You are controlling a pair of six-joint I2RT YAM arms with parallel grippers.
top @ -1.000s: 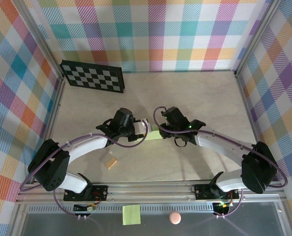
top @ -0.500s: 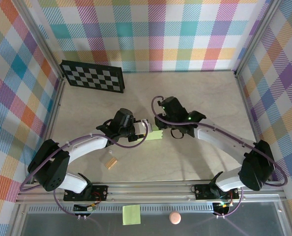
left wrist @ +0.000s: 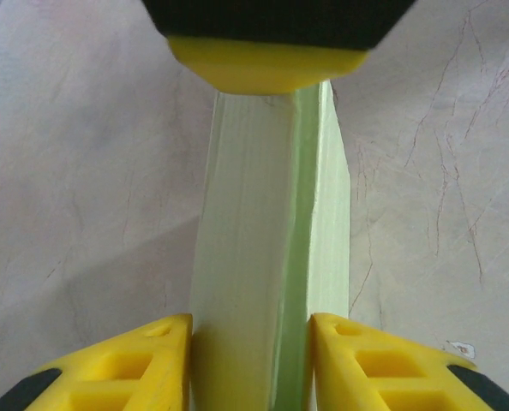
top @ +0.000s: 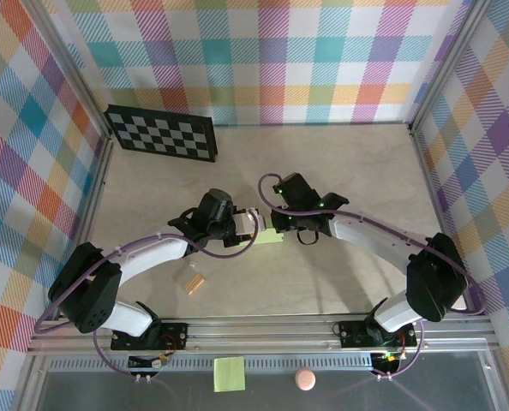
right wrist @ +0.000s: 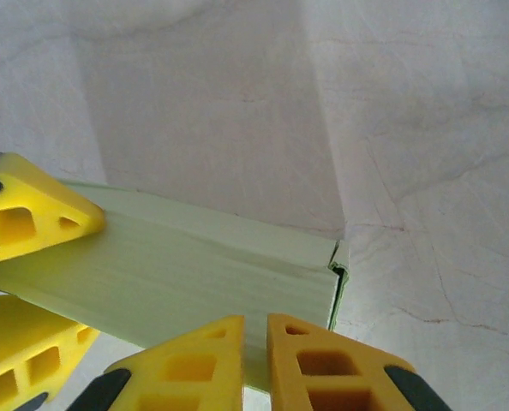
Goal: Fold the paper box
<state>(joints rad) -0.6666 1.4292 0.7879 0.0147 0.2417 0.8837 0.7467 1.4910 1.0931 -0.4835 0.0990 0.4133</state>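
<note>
Pale table (top: 340, 154) below, paper box (left wrist: 254, 257) already creased into a narrow sleeve pinched in left gripper (left wrist: 250, 330), right gripper (right wrist: 254, 330) near-closed at its far end, hold unclear, end flaps probably left.

Lab robot cell: plaid walls (top: 280, 60), aluminium frame (top: 263, 330), checkerboard (top: 160, 133).

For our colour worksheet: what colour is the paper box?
The box is pale lime green; the left wrist view shows it best.
</note>
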